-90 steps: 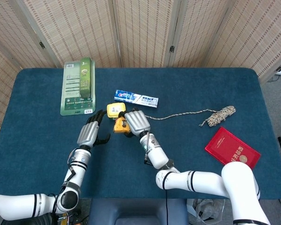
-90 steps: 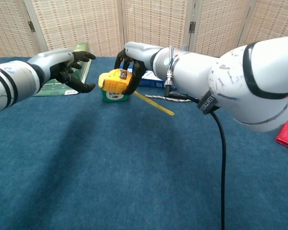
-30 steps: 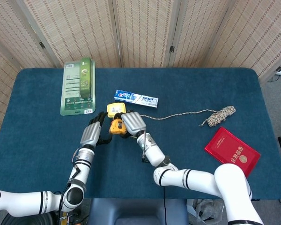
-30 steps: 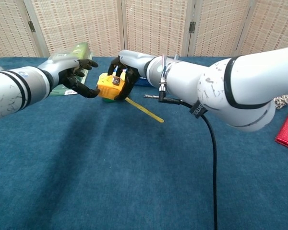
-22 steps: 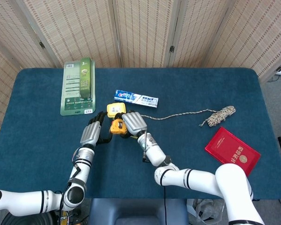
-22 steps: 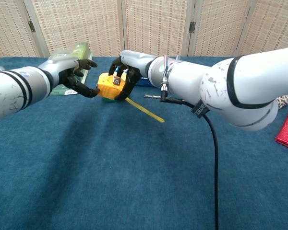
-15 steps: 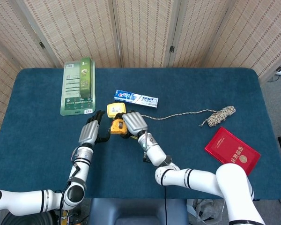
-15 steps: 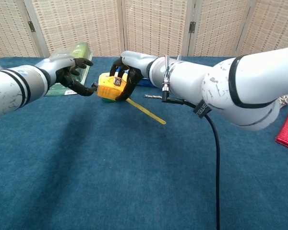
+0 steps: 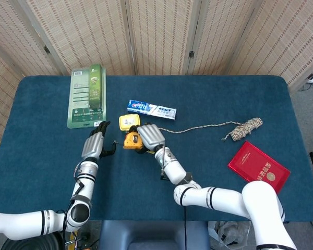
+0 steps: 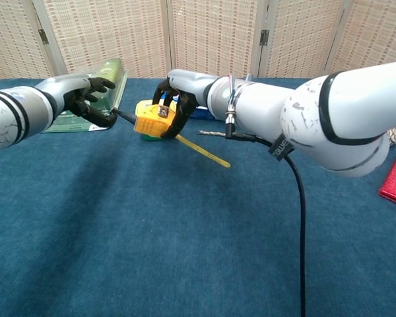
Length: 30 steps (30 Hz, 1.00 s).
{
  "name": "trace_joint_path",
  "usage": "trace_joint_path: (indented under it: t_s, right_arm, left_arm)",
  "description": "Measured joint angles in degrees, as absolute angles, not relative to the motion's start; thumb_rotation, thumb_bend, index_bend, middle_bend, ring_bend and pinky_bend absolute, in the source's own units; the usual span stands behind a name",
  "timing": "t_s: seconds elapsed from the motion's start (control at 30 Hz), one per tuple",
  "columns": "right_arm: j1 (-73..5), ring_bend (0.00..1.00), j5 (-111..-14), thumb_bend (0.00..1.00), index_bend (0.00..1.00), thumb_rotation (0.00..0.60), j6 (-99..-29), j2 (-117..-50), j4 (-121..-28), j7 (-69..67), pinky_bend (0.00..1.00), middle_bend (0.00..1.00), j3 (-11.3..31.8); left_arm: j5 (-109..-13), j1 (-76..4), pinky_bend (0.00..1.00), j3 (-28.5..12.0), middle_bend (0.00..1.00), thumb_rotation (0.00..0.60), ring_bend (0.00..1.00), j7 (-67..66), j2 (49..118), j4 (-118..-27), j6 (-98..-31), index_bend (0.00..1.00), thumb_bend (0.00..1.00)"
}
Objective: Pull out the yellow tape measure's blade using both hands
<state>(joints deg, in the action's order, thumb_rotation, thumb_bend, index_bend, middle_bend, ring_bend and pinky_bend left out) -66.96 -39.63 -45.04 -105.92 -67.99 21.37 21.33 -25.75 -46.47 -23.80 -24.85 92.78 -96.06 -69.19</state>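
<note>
Yellow tape measure [image 10: 152,119] sat lifted just off the blue table [image 10: 185,251], just in front of a green tub with a yellow lid. My right hand [image 10: 175,99] held the case from its right side, fingers curled around it. My left hand [image 10: 86,99] was off to the side, with only the thumb tip at the end of a thin dark strip [image 10: 123,116] coming out of the case. I took that for the blade, only a short length out. A yellow strip [image 10: 204,153] also trailed from the other side of the case; I couldn't tell whether it was a strap or blade.

Risks as I judged them:
- The left hand had no pinch, only the thumb tip at the strip's end. If spring tension rose as I pulled, the end could slip and snap back into the case.
- The right hand held the case from the right side only, so a sideways pull could twist it in the grip or drag it out.
- Pulling off the slot's axis could kink or jam the blade.
- The left hand was near the green package [image 10: 109,79] — going further that way could knock it.
- Dropping the case would land it on or by the yellow-lidded tub.
</note>
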Motion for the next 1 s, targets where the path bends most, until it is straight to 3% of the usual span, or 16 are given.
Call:
trace_joint_path:
  t_s: [0.23, 0.4, 0.53, 1.0]
  right_arm:
    - [-67.09, 0.38, -39.05, 0.27, 0.55, 0.600, -45.14, -105.65, -68.22, 21.87, 0.18, 0.48, 21.21]
    - [-67.15, 0.38, -38.50, 0.27, 0.55, 0.600, -45.21, -105.44, -68.24, 22.28, 0.18, 0.48, 21.08]
    - [-67.20, 0.38, -38.19, 0.27, 0.55, 0.600, -45.17, -105.22, -68.29, 22.63, 0.18, 0.48, 20.87]
    - [-66.07, 0.38, -37.92, 0.27, 0.55, 0.600, -45.72, -102.06, -71.25, 23.64, 0.18, 0.48, 19.70]
  left_arm:
    - [-25.04, -46.33, 0.00, -24.22, 0.00, 0.600, 0.00, -24.17, 92.58, -96.34, -68.61, 0.51, 0.58]
    - [-24.72, -46.25, 0.00, -24.47, 0.07, 0.600, 0.00, -23.57, 92.45, -95.93, -68.15, 0.65, 0.58]
    - [-25.21, -46.08, 0.00, -24.69, 0.12, 0.600, 0.00, -22.72, 92.60, -95.33, -68.51, 0.70, 0.58]
    - [-24.64, -44.47, 0.00, -24.86, 0.13, 0.600, 0.00, -20.68, 90.16, -93.68, -66.28, 0.71, 0.58]
